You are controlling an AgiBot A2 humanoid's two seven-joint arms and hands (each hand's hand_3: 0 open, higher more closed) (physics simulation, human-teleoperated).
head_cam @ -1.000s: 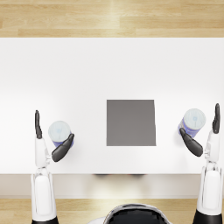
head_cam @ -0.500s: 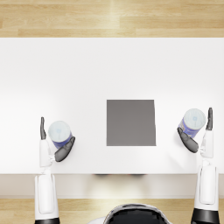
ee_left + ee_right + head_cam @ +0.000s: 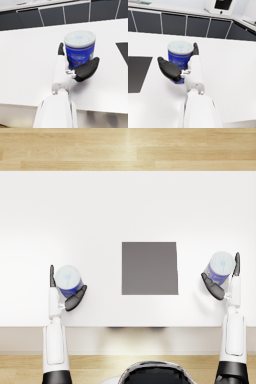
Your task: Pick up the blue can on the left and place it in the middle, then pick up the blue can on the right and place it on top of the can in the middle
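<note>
Deep blue cylindrical left can (image 3: 79,52) with pale grey lid and thin orange band, same for right can (image 3: 179,59); dark grey square mat (image 3: 149,268); plain white tabletop (image 3: 100,213); black hands, white arms

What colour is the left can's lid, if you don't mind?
Pale bluish-white lid, clearest in the left wrist view.

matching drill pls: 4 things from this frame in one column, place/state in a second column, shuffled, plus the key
Things
1. left blue can
2. right blue can
3. dark square mat
4. wooden floor

Places or states
A. flat on the white table, midway between the two cans
B. upright, cupped by the right hand
C. beyond the table's far edge
D. upright, cupped by the left hand

Pairs: 1-D, 2-B, 3-A, 4-C
</note>
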